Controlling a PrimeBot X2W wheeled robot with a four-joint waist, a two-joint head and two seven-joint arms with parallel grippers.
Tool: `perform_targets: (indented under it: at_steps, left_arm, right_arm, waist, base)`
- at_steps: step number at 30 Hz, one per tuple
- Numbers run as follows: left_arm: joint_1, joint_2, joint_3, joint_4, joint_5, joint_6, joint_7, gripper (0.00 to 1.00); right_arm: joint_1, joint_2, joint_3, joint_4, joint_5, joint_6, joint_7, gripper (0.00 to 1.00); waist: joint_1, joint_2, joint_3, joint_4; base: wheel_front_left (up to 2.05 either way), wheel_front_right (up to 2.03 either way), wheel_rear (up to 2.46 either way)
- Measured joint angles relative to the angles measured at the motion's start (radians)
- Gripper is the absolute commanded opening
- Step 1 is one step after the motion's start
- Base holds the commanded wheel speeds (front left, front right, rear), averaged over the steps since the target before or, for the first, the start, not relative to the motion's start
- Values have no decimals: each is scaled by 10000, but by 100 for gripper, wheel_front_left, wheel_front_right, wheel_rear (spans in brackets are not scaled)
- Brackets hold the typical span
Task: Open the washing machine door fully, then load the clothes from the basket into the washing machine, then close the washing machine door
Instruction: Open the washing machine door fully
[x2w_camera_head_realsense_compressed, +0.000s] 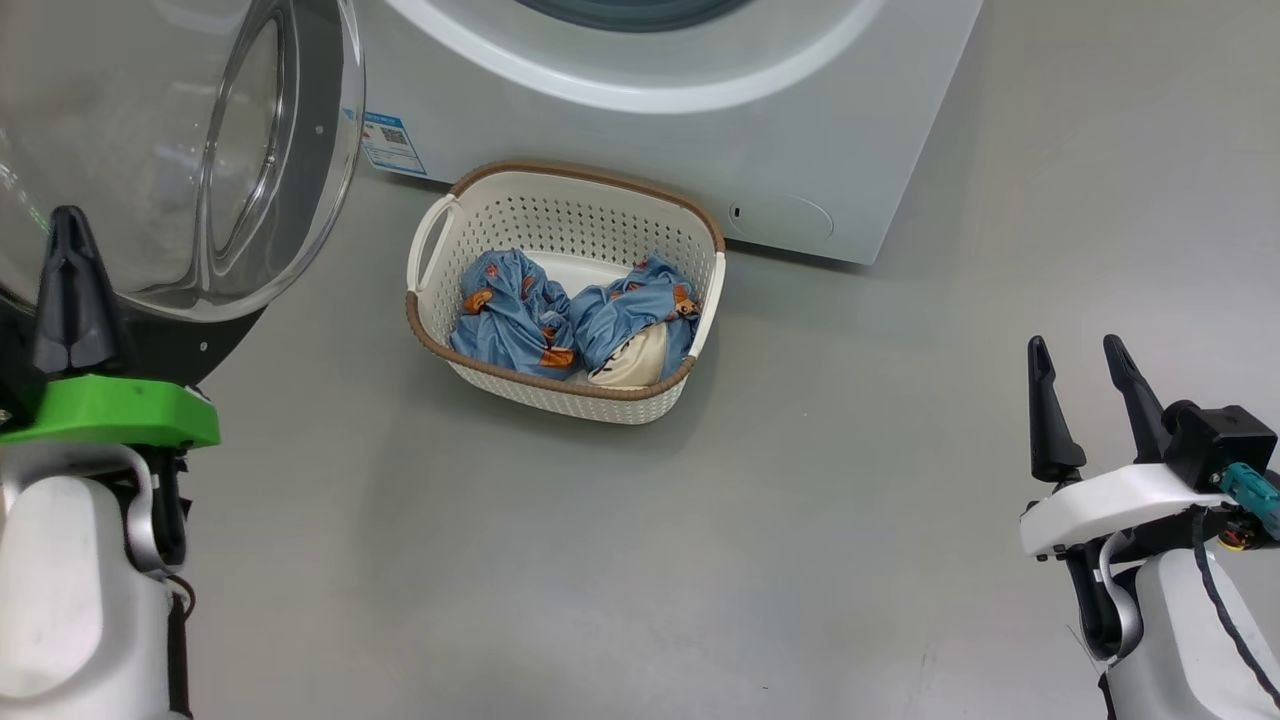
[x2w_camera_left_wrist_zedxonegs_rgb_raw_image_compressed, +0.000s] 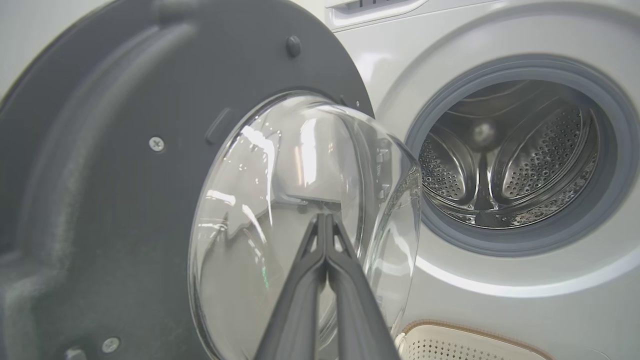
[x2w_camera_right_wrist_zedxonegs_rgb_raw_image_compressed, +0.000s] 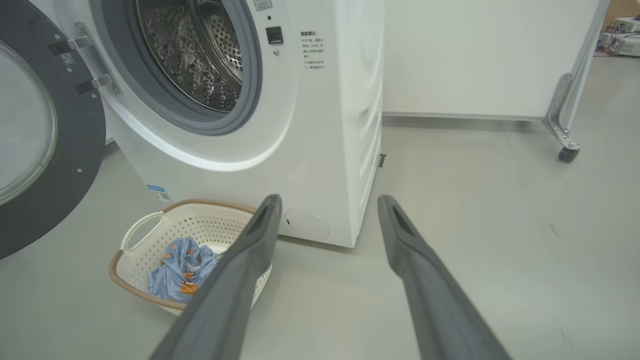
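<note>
Left hand: my left hand (x2w_camera_head_realsense_compressed: 68, 228) has its two dark fingers pressed together, holding nothing; in the left wrist view the tips (x2w_camera_left_wrist_zedxonegs_rgb_raw_image_compressed: 325, 222) point at the door's glass bowl, and I cannot tell whether they touch it.
Right hand: my right hand (x2w_camera_head_realsense_compressed: 1077, 350) is spread wide and empty, above bare floor (x2w_camera_head_realsense_compressed: 800, 520), well apart from the basket.
Washing machine door: the washing machine door (x2w_camera_head_realsense_compressed: 180, 150) stands swung open at my left, its black rim and clear bowl facing me.
Washing machine: the washing machine (x2w_camera_head_realsense_compressed: 650, 130) shows its grey-ringed drum mouth (x2w_camera_left_wrist_zedxonegs_rgb_raw_image_compressed: 510, 155) uncovered, with bare steel inside.
Basket: the basket (x2w_camera_head_realsense_compressed: 560, 215) sits on the floor just before the machine, between the QR sticker (x2w_camera_head_realsense_compressed: 392, 143) and the round flap (x2w_camera_head_realsense_compressed: 780, 217).
Clothes: the clothes (x2w_camera_head_realsense_compressed: 515, 310) lie in the basket as two blue bear-print bundles side by side, the one on my right showing a cream lining (x2w_camera_head_realsense_compressed: 635, 362).
</note>
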Motion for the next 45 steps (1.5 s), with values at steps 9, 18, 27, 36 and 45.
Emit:
perform_targets:
  at_steps: [9,18,27,36,45]
  left_arm:
    - [627,-453,-598,-391,52,-407,-2,100]
    - [1454,-556,-750,-426,67,-512,0,100]
    - [2094,-548,-1187,-669,226,-606,0,100]
    - [2733,-591,-1129,-543,190,-612,0,100]
    - [3056,-604,-903,-493,128,-614,0,100]
  right_arm:
    - [3,178,153,-25,48,0,0,100]
    - [10,221,247,-153,132,0,0,100]
    - [30,234,569,-387,119,0,0,100]
    - [235,240,704,-506,109,0,0,100]
    - [638,236,533,-623,100,0,0,100]
  waist:
    - [0,0,-344,-444]
    - [0,0,-693,-1070]
    - [0,0,-904,-1911]
    - [0,0,-1096,-2639]
    - [0,0,-1335,-3144]
  base:
    - [0,0,0]
    - [0,0,0]
    - [0,0,0]
    - [0,0,0]
    - [0,0,0]
